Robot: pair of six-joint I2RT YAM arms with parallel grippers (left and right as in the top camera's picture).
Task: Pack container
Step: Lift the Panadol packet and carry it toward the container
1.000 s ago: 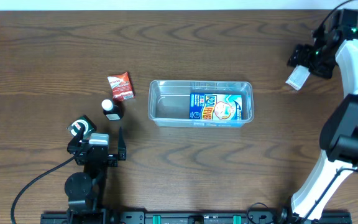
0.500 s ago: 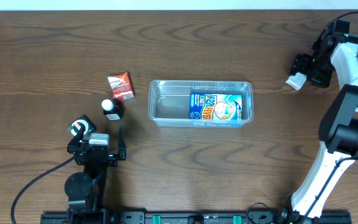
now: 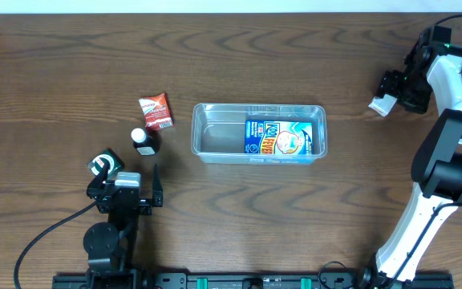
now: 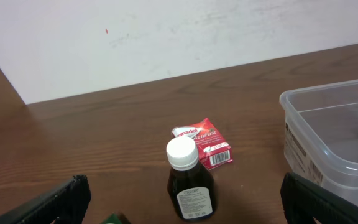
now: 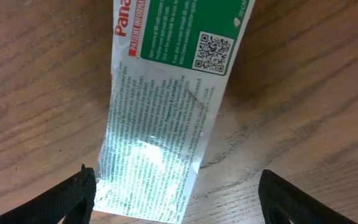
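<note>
You are having one box in the container; packet and bottle are waiting outside. Right gripper is hovering spread over a sachet, left gripper resting spread.

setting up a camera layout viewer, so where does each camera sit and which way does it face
overhead: above the table, looking straight down at the tub, bottle, red packet and white packet; left arm and right arm show.
left wrist: low over the table, facing roughly level toward bottle and red packet; own jaws at the bottom corners.
right wrist: close above the white packet, facing down; own jaws at the bottom corners.
shared: overhead and left wrist both show bottle, red packet and tub.
</note>
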